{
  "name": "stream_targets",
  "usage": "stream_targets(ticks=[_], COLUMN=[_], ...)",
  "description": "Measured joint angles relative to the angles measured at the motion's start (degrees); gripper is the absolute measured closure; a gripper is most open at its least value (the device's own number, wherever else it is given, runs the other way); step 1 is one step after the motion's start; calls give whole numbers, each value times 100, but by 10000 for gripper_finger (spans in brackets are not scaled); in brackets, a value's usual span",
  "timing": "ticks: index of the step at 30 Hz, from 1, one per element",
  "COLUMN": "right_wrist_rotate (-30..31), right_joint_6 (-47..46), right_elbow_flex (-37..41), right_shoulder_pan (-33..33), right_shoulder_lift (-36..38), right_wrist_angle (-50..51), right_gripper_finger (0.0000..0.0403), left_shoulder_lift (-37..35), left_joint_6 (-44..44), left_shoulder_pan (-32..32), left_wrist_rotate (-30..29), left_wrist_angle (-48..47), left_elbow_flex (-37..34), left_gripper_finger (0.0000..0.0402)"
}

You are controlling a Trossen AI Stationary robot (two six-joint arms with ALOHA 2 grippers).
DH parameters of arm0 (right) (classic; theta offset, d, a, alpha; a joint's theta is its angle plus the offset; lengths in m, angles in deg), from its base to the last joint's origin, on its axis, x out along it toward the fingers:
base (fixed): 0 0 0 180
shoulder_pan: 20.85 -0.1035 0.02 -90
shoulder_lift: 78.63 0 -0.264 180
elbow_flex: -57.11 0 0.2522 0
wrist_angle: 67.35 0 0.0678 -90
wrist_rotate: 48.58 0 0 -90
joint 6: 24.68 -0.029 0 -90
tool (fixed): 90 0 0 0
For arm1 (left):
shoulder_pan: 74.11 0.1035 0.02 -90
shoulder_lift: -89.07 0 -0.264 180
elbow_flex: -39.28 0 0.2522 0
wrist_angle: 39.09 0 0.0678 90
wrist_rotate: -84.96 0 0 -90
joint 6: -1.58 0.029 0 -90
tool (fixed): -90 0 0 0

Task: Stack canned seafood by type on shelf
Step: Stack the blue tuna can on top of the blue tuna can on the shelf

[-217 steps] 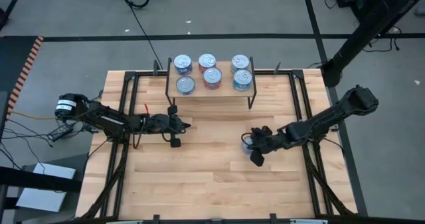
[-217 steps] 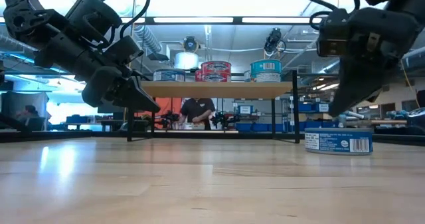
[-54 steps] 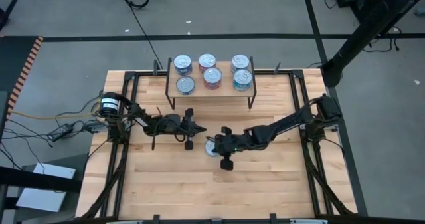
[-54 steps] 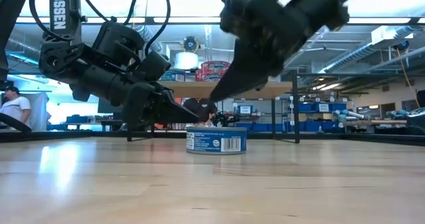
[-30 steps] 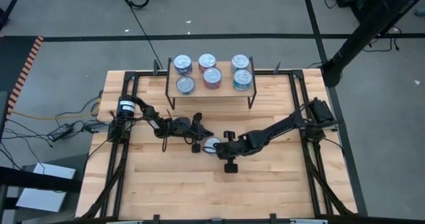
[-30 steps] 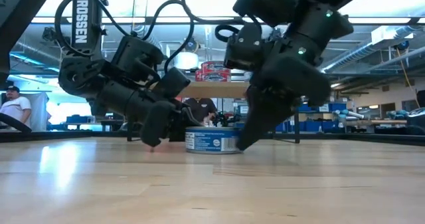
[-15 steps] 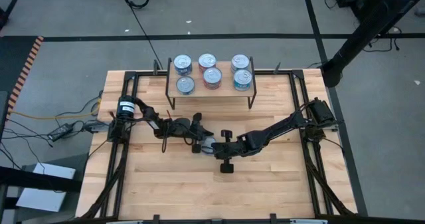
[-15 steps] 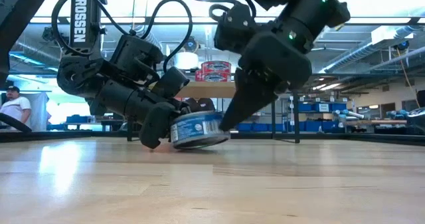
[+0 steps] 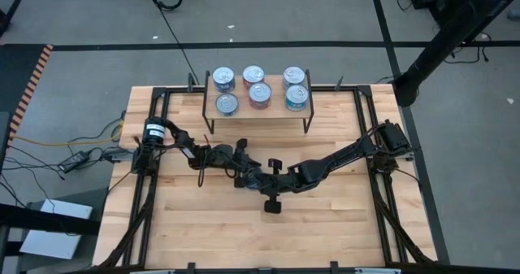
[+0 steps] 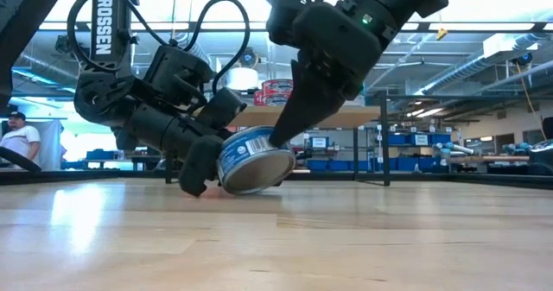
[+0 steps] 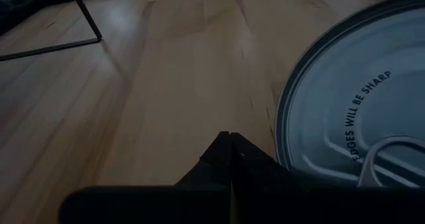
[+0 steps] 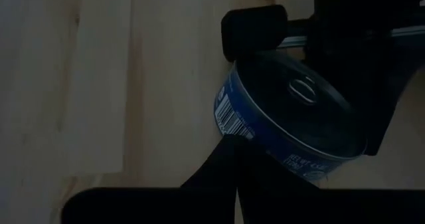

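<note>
One blue-labelled tin (image 10: 252, 157) stands tilted at mid-table between my two grippers. Its lower edge is on the wood. Its pull-tab top (image 11: 358, 117) faces my left gripper (image 9: 245, 168), which is shut and low on the tin's left. My right gripper (image 9: 262, 180), also shut, comes slanting down on the tin's right. The shelf (image 9: 260, 115) stands at the table's far edge. Several tins sit on its plank: blue (image 9: 223, 80) on the left, red (image 9: 253, 76) in the middle, teal (image 9: 294, 77) on the right. My left gripper bears with its shut fingers (image 10: 197, 166) against the tin's top rim on the left side, coming nearly level from the table's left. The tin leans on them, its low edge on the table. My right gripper pushes with its shut fingertips (image 12: 232, 151) on the tin's side wall (image 12: 255, 141) at the raised right side. It comes from the table's right, slanting down. The tin is tipped up toward the left gripper.
Black frame rails (image 9: 154, 144) run along the table's left and right sides. Bare wood (image 9: 325, 233) lies toward the near edge. The shelf's black legs (image 9: 307, 123) stand just beyond the grippers. A person (image 10: 19, 140) shows in the room behind.
The right gripper has moved toward the table's left and risen, pushing the tin. The tin, flat on the table a second ago, has tipped up onto its left edge against the left gripper, and its right side is now raised.
</note>
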Motion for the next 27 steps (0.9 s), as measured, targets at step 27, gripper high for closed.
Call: stream_targets(ticks=[27], right_wrist_rotate=[803], right_joint_6=[-360], right_elbow_flex=[-48], right_shoulder_pan=[105], right_shoulder_lift=[7], right_wrist_angle=[-815], right_gripper_finger=[392], left_shoulder_lift=[-387], left_joint_6=[408], left_shoulder_pan=[-48], left_wrist_rotate=[458], left_wrist_angle=[-868], left_elbow_flex=[0], left_gripper_finger=[397])
